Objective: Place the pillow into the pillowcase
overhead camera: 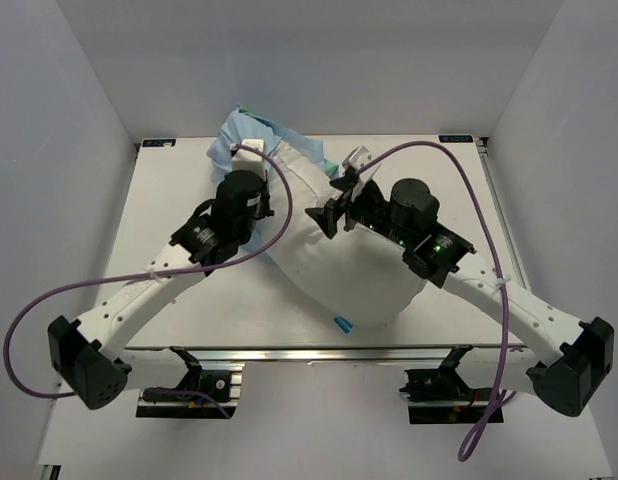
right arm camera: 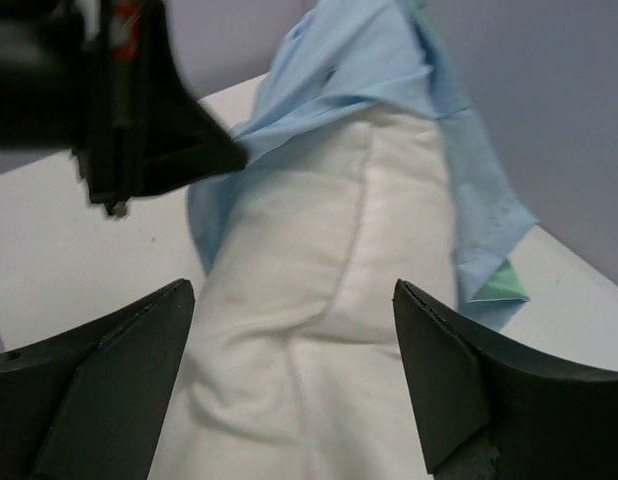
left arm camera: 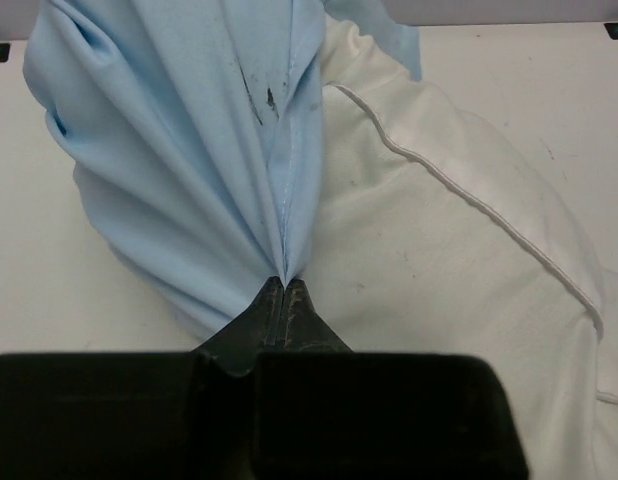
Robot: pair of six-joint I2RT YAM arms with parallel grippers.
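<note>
The white pillow lies slantwise across the table, its far end inside the light-blue pillowcase. A small blue tag shows at its near corner. My left gripper is shut on a bunched fold of the pillowcase, right beside the pillow. My right gripper stands wide open over the pillow, one finger on each side and nothing between them. In the right wrist view the left gripper's fingers pinch the blue cloth, and a bit of the case's green face peeks out at the right.
The white table is boxed in by pale walls on the left, right and back. Purple cables loop from both arms over the table. The pillowcase's far end is raised above the table.
</note>
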